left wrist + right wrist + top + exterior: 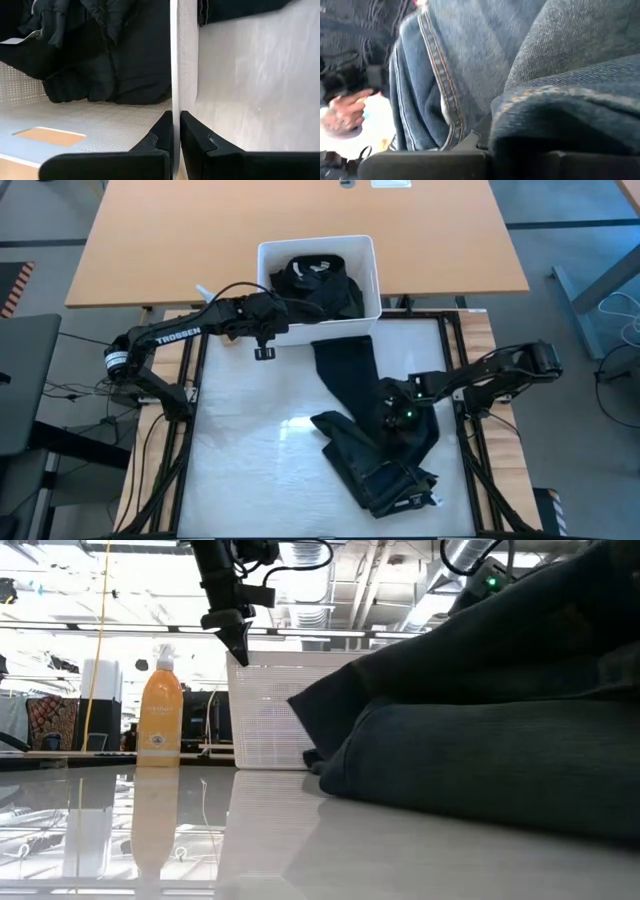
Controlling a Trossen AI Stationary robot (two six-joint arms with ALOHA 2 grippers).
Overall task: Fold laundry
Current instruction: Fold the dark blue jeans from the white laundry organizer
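Observation:
A white perforated bin (318, 275) stands at the table's far edge with dark laundry (315, 280) heaped inside, also seen in the left wrist view (110, 55). My left gripper (176, 131) is shut on the bin's near wall, by its left corner (240, 652). A long dark denim garment (375, 430) lies crumpled on the white table, one end reaching toward the bin. My right gripper (395, 415) is down on this garment's middle; a denim fold (560, 115) lies over it and hides its tips. My left gripper pinches the rim of the bin's near wall (175, 107) between its two fingers, one finger inside the bin and one outside. The fingers (238, 640) slant down from above and from the table's left. The bin stands on the table.
An orange spray bottle (160, 705) stands left of the bin in the low view. A wooden table (300, 220) lies beyond the bin. Bare white table surface (250, 460) stretches to the garment's left. Black frame rails (465, 430) run along the table's sides.

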